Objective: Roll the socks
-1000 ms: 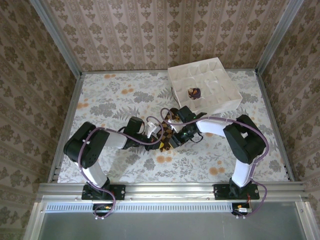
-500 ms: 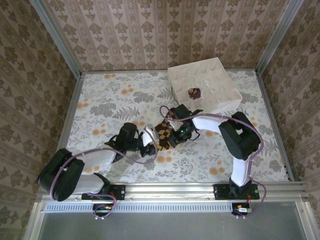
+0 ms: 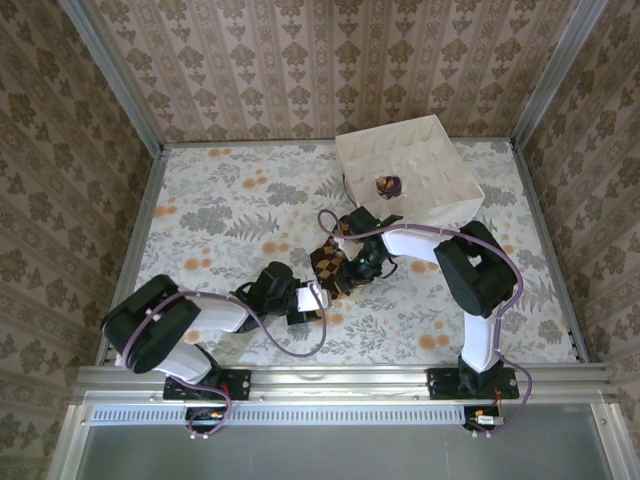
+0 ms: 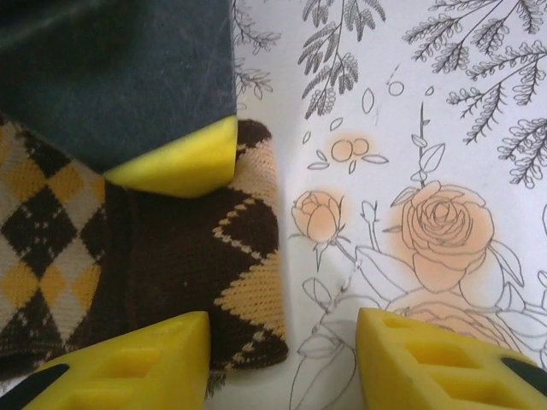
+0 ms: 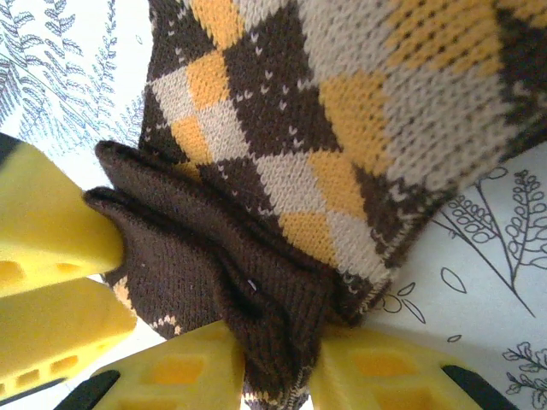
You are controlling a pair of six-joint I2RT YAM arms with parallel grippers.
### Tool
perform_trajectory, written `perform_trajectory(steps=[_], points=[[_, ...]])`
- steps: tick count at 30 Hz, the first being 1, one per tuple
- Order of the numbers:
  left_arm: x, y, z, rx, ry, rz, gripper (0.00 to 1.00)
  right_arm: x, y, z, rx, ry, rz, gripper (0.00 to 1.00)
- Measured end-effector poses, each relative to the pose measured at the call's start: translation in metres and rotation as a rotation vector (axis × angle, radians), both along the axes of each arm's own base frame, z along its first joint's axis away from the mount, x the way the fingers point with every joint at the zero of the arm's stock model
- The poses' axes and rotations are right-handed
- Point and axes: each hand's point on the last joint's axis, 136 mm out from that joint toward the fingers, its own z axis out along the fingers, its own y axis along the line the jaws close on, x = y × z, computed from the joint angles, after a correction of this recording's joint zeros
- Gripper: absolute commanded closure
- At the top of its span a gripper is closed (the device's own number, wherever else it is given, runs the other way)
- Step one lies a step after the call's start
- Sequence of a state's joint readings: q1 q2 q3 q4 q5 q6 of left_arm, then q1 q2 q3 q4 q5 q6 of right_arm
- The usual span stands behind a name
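The brown sock (image 3: 328, 266), knitted with orange-yellow and pale diamond checks, lies a little below the middle of the overhead view, on the flowered table (image 3: 230, 200), between the tips of the two arms. The right claw (image 3: 346, 277) reaches it from the right and is clenched on it: in the right wrist view a bunched fold of plain brown fabric is pinched between the two yellow fingers (image 5: 175, 376) at the bottom of the frame, while the checked part of the sock spreads across the upper half and right of that frame. At the left edge of the same view two more yellow fingertips sit against the folded brown edge. The left claw (image 3: 320, 296) comes in from the lower left of the overhead view and is released, its jaws well apart; in the left wrist view one of its fingers (image 4: 128, 371) lies over the sock's lower edge at the bottom left, the other stands over bare tablecloth at the bottom right, and the sock's corner ends in the gap between them. A yellow fingertip on a dark body, pressed onto the sock, fills the upper left of that view. The purple sock (image 3: 387, 185) sits as a small ball inside the white box (image 3: 445, 205) in the upper right of the overhead view, well apart from both claws.
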State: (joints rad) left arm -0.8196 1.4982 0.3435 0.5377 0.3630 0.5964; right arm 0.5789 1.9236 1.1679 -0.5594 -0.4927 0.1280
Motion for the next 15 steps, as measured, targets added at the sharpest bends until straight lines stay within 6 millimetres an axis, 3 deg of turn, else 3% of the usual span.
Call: perform_trajectory(steps=[4,10,15], points=[[0.007,-0.01,0.001,-0.011,-0.023,-0.011,0.57,-0.001,0.001,0.0,0.001,0.014,0.001,0.71],[0.013,-0.018,0.0,0.006,-0.055,-0.023,0.86,-0.001,0.0,0.002,0.014,0.032,-0.004,0.71],[0.017,-0.024,0.003,0.04,-0.027,-0.017,1.0,-0.001,-0.004,0.003,0.02,0.05,-0.016,0.68]])
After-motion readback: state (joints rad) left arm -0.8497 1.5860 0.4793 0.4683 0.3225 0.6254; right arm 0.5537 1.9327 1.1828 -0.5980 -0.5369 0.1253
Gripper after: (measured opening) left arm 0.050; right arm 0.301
